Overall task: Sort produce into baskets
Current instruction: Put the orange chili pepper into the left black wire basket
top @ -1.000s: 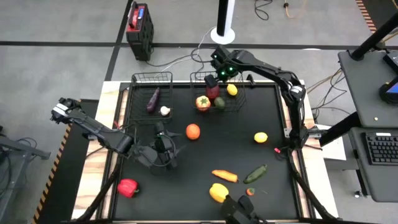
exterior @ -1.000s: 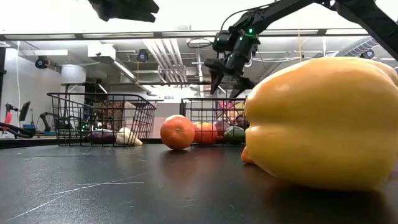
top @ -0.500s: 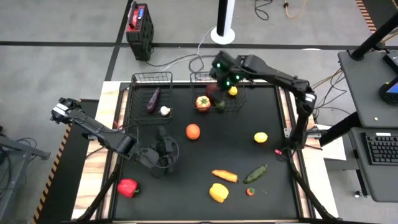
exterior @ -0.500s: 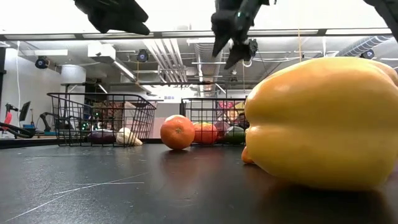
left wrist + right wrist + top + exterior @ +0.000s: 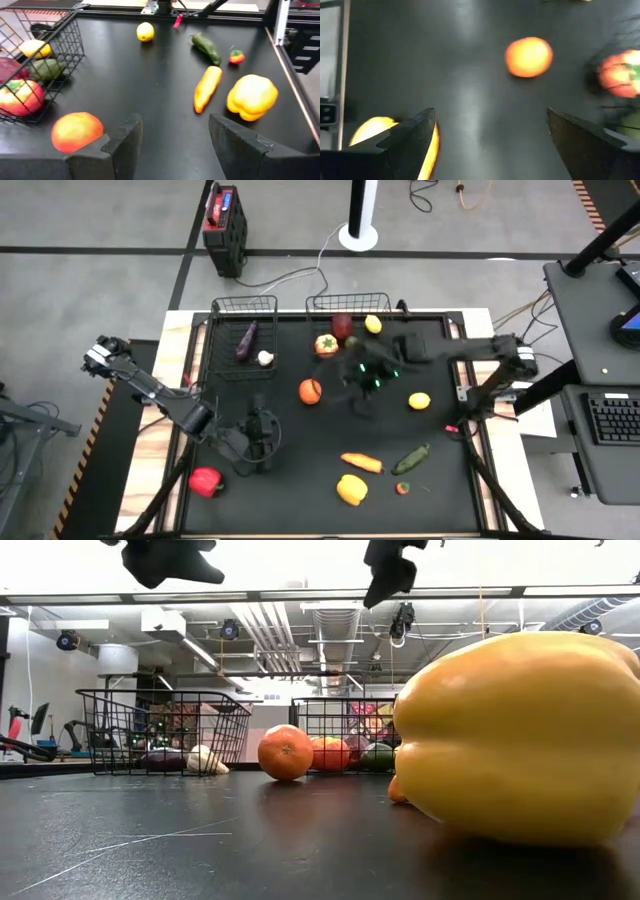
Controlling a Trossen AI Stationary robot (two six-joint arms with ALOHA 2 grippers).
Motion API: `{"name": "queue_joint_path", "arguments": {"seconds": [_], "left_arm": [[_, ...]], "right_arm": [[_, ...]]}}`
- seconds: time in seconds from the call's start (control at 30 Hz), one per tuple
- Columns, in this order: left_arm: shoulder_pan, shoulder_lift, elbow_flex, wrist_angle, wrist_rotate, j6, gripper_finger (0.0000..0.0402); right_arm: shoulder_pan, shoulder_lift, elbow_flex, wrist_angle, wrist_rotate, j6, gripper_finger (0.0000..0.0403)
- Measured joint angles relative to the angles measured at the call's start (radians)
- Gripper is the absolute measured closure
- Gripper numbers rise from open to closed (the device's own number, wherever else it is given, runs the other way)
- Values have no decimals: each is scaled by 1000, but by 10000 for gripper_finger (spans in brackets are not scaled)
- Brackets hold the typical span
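High view has the right gripper hanging over the middle of the black table, fingers spread wide with nothing between them. The round orange fruit sits at about its 9 o'clock, close but not touching. In the right wrist view the two dark fingers stand far apart over bare tabletop.

The left gripper is over the table's left part, roughly 7 o'clock from the orange, fingers partly parted and also empty; its wrist view shows only table between them.

The narrower black wire basket holds a purple eggplant and a white garlic. The wider black wire basket holds a red-and-yellow tomato-like piece, a dark red piece and a small lemon.
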Motion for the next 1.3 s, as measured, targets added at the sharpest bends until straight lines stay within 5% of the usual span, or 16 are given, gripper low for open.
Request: {"name": "queue_joint_path", "arguments": {"seconds": [0.4,0.87,1.3], "left_arm": [[-23,0,0,2,-9,-50,190],[-21,1,35,13,-129,11,190],[-22,55,48,38,-132,46,190]], "right_arm": [[310,-221,-422,277,132,294,33],[466,-219,-596,262,59,642,33],[627,-201,-682,320,401,676,33]]}}
